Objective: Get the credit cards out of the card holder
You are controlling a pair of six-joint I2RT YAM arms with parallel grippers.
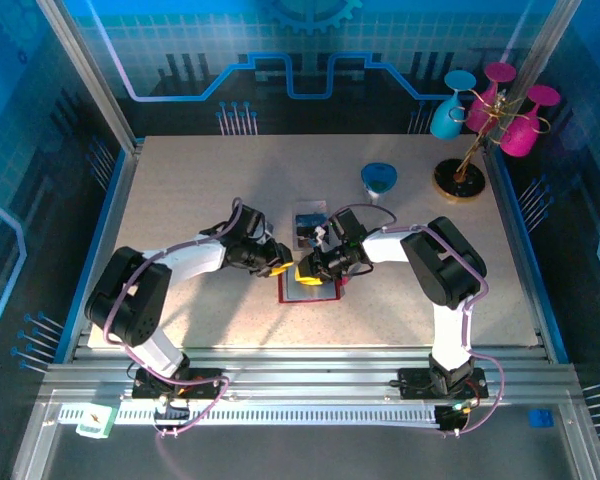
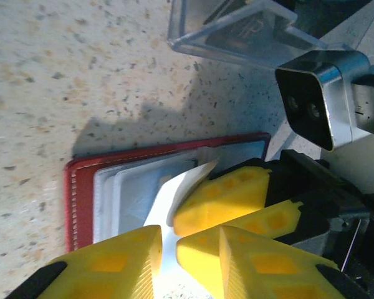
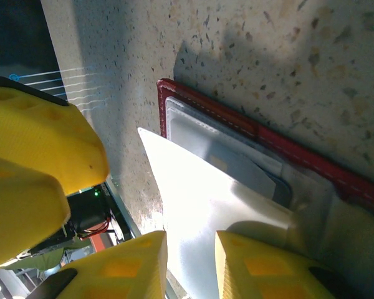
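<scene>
From above, the left gripper and right gripper meet over the red card holder, which lies mid-worktop just before a clear tray.

The left wrist view shows the left jaws almost closed, with a pale card slanting out of the holder's pocket. With the tips so crowded, the jaws could well knock together. If the card snags, the light holder may be dragged along.

In the right wrist view the right jaws are narrow over the card; whether they pinch it cannot be told. The card is thin, glossy and likely slippery. The holder's rim is stitched, its pockets grey and see-through, and the worktop is speckled.
</scene>
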